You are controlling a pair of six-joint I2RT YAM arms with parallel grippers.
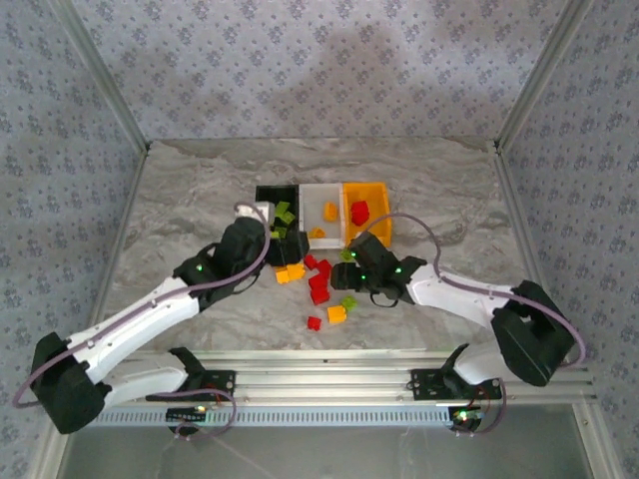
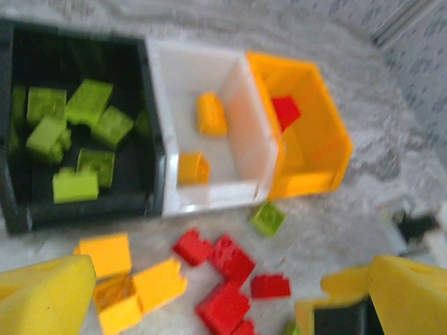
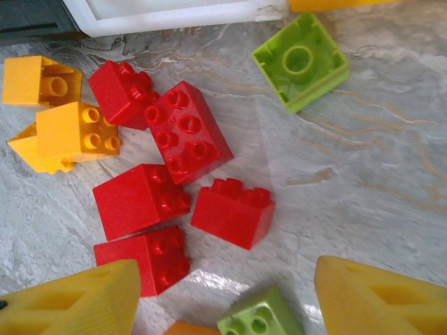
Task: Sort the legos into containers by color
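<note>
Top external: black bin (image 1: 262,200), white bin (image 1: 315,212) and orange bin (image 1: 367,187) in a row, loose legos (image 1: 319,284) just in front of white bin | left wrist: lime bricks (image 2: 87,103) in black bin left of white bin, two yellow-orange bricks (image 2: 211,114) inside it, one red brick (image 2: 285,112) in orange bin on its right; left gripper (image 2: 223,300) spread, empty | right wrist: red bricks (image 3: 185,132) unsorted just in front of white bin; right gripper (image 3: 227,293) spread over them, pinching nothing; roughly half left, judging by count.

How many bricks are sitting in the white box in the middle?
2. One orange brick lies toward the far side of the white box, the other orange brick near its front wall. The box is seen open from above, so none seems hidden.
</note>
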